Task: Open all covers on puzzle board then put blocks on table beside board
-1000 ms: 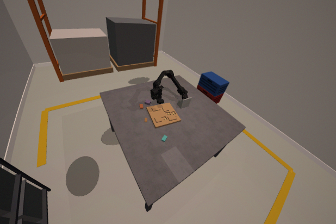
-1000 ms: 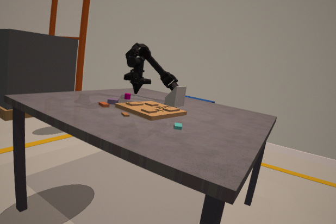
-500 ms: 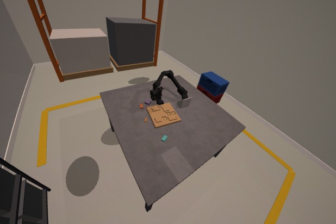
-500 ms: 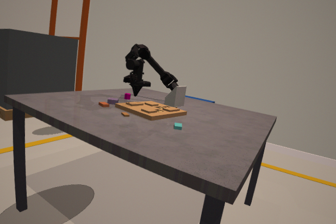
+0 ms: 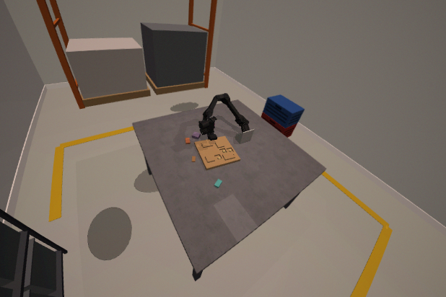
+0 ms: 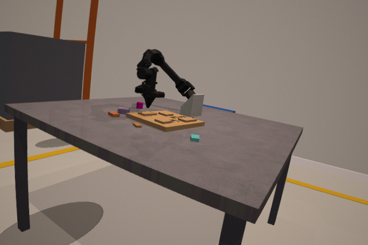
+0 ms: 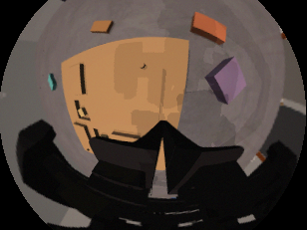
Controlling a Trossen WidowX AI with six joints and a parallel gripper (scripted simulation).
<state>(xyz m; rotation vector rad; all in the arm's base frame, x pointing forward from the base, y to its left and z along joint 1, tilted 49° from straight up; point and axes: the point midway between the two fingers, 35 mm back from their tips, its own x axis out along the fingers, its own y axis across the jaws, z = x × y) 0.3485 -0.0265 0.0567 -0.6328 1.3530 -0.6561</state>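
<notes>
My gripper (image 5: 212, 138) (image 6: 148, 107) (image 7: 162, 123) is shut and empty, held above the table by the board's back edge. The wooden puzzle board (image 5: 203, 156) (image 6: 167, 128) (image 7: 100, 99) has flat covers of its own colour, dark slots and small yellowish marks; how far each cover stands open is hard to tell. Off the board lie an orange block (image 5: 187, 140) (image 6: 114, 114) (image 7: 209, 28), a purple block (image 5: 195, 135) (image 6: 123, 110) (image 7: 229, 81), a small brown-orange block (image 5: 193, 158) (image 6: 137, 125) (image 7: 102, 26), a teal block (image 5: 218, 183) (image 6: 195, 138) (image 7: 51, 82) and a magenta block (image 6: 139, 105), seen only in the exterior view.
A pale grey wedge-shaped block (image 5: 245, 136) (image 6: 196, 106) stands at the arm's base, behind the board's right side. The grey table (image 5: 274, 164) (image 6: 238, 147) carries everything. Blue and red crates (image 5: 283, 112) stand on the floor beyond it.
</notes>
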